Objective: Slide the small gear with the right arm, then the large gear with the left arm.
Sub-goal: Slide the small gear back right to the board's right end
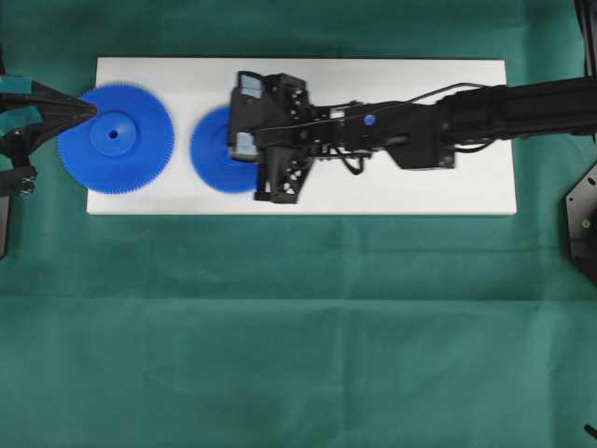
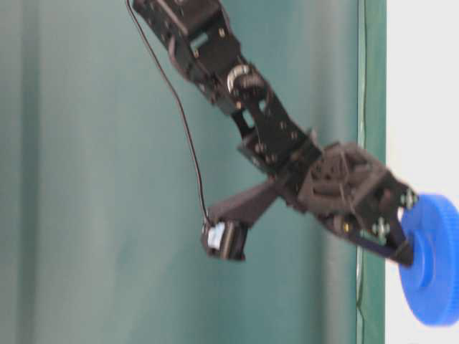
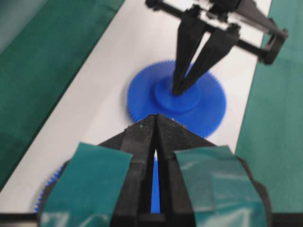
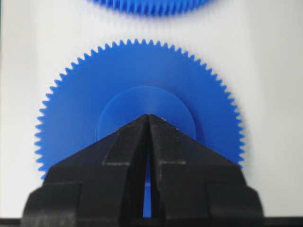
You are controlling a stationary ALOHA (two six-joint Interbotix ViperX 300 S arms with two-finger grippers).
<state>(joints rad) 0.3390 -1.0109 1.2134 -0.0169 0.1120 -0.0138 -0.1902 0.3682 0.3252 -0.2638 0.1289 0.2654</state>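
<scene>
Right up close, left gripper: the left gripper (image 3: 156, 118) has its two teal-taped fingers (image 3: 137, 156) pressed together with only a sliver of a slit between them, nothing held; seen from overhead its tip (image 1: 91, 110) sits over the left part of the large gear.
Large gear: the large gear (image 1: 116, 138) lies flat at the left end of the white board (image 1: 420, 191), its left edge hanging over onto the green cloth (image 1: 298, 327); hub and small centre hole face straight up, so its axis stands upright, and as a round disc it has no long side.
Small gear: the small gear (image 1: 213, 154) lies flat on the board just right of the large one, toothed rims close but with a narrow white gap between them in the right wrist view; hub (image 4: 147, 106) up, axis upright.
Right gripper: the right gripper (image 4: 147, 118) is closed to a point, fingertips together and resting on top of the small gear's hub, pressing rather than grasping.
Right arm: the right arm (image 1: 504, 107) stretches in from the right edge, lengthwise along the board, a black cable (image 2: 183, 122) looping off it.
</scene>
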